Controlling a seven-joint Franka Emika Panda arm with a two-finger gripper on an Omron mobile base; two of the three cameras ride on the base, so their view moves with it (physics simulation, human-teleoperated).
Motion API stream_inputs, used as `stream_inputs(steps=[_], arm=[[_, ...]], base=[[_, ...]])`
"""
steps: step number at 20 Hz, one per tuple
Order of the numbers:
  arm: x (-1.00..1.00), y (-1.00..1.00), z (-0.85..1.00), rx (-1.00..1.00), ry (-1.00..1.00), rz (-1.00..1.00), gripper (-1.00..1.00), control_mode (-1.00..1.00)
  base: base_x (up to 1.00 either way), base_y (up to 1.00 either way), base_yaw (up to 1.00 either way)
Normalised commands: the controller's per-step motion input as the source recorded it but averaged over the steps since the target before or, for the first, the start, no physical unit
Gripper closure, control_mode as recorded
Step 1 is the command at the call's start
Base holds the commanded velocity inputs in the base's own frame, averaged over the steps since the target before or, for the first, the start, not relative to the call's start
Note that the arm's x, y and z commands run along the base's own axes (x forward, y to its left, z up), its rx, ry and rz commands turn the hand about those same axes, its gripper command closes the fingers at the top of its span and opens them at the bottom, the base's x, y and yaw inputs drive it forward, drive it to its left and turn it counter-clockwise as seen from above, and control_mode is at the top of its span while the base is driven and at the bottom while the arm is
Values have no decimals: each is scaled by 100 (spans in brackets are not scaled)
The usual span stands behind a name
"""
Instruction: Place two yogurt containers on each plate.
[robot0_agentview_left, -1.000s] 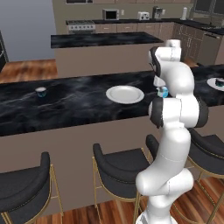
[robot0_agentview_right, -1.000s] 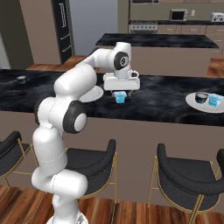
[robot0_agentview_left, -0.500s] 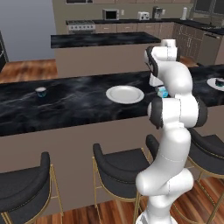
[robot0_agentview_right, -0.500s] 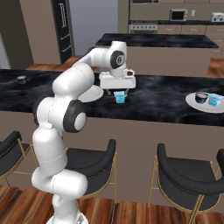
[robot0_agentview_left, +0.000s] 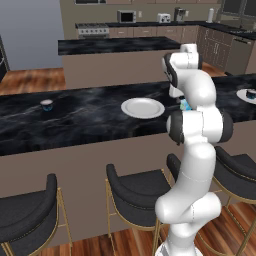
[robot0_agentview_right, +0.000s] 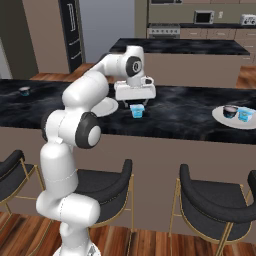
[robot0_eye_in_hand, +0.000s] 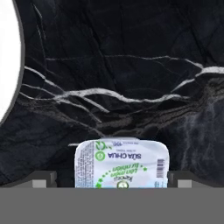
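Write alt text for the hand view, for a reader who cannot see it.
A yogurt cup with a white printed lid sits on a black marble counter, between the two fingertips of the open gripper. The curved edge of a white plate shows at far left.

A home kitchen: a long black marble worktop (robot0_agentview_left: 90, 112) with bar stools (robot0_agentview_left: 132, 192) drawn up under it, and a second island (robot0_agentview_left: 115, 46) behind. Along the back wall sit a microwave (robot0_agentview_left: 126, 16), stove (robot0_agentview_left: 92, 30) and brown cabinets (robot0_agentview_left: 217, 50) (wood floor throughout).

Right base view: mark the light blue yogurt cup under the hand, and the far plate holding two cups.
light blue yogurt cup (robot0_agentview_right: 137, 110), right base view, its front wall.
far plate (robot0_agentview_right: 217, 115), right base view, bare left rim.
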Motion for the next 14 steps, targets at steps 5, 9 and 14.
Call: stream_inputs(steps=[5,9,14], arm=[[0,0,8,-3,0,0,-100,-100],[0,-2,2,-1,0,0,-100,-100],[-1,-7,0,0,0,0,-100,-100]], base=[[0,0,0],[0,0,0],[0,0,0]])
